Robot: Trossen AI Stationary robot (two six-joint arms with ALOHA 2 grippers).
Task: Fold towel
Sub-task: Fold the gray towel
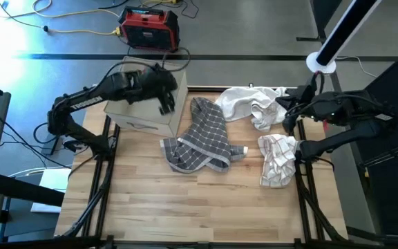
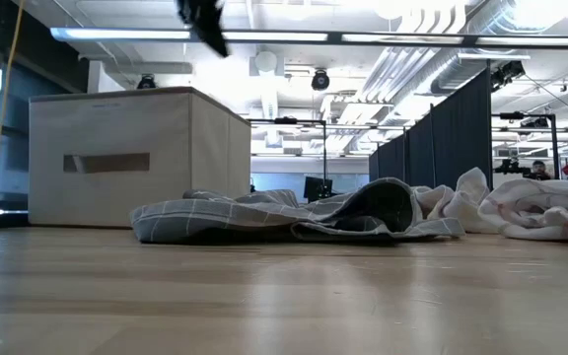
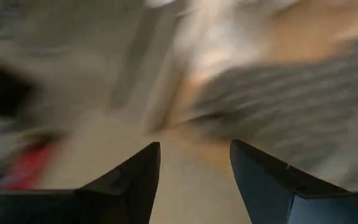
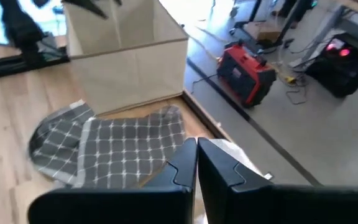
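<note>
We see the grey checked towel lying crumpled near the middle of the pale wooden-plank table, its soft cloth bunched into loose folds with a thin white grid across it. Just beside its far-left edge stands a beige fabric box, square-sided, with a slot handle in one wall. Our left gripper hangs in the air above that box's near corner, its two dark wedge-shaped fingers spread apart and holding nothing. Our right gripper waits at the table's far right edge, its fingers pressed together, empty. Near it lie a rumpled white cloth and a white towel with thin checks. Beyond the table a red and black case sits on the grey floor.
</note>
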